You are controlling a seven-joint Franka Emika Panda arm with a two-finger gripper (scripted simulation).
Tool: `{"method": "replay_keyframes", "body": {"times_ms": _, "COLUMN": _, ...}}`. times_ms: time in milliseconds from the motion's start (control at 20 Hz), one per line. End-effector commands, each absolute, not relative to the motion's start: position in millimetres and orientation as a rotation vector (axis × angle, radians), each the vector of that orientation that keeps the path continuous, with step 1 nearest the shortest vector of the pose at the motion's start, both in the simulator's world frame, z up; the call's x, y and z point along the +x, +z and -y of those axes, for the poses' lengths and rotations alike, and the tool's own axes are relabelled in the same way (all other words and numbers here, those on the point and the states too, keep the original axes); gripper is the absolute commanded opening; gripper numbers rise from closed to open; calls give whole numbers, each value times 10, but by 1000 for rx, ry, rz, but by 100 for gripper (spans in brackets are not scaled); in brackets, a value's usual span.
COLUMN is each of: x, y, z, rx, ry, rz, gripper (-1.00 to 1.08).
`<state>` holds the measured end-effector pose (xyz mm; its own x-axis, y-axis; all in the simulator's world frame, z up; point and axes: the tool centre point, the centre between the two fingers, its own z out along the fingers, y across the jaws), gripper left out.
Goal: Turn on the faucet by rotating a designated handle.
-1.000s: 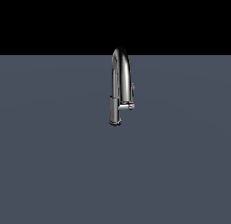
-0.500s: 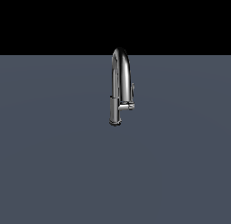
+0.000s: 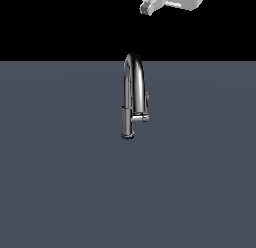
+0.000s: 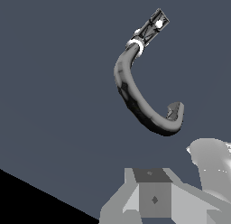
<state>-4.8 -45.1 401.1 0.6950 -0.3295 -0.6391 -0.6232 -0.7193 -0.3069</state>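
Chrome catches my eye first in the exterior view: the faucet (image 3: pixel 133 94) stands upright just above the middle of the frame on the flat slate-grey bench (image 3: pixel 60 182), its inverted-U spout arching up to the line where the grey surface meets the black background. The thicker spray head hangs down on the exterior view's right of the body, and the handle (image 3: pixel 146 98) shows as a slim lever on the exterior view's right, beside a short stub. At the top edge, right of centre, I see a pale grey-white part of the gripper (image 3: pixel 150 4), high above the faucet and well apart from it; the frame crops it, so I cannot tell whether the jaws are open or closed. In the wrist view, the faucet (image 4: pixel 135 99) appears from above as a dark curved hook across the centre of the picture, with the bench (image 4: pixel 54 83) filling the area behind it. Grey blocks of the gripper body sit along the lower edge, touching nothing; the fingertips are shown.
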Motion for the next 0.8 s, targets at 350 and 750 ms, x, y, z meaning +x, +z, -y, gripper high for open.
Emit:
{"method": "replay_keyframes", "body": {"times_ms": 350, "x": 328, "y": 3518, "z": 577, "rx": -2157, "ry": 929, "rz": -845, "gripper": -100}}
{"method": "replay_keyframes", "body": {"times_ms": 750, "x": 593, "y": 2998, "z": 664, "rx": -1924, "ry": 1064, "rz": -939, "gripper": -100}}
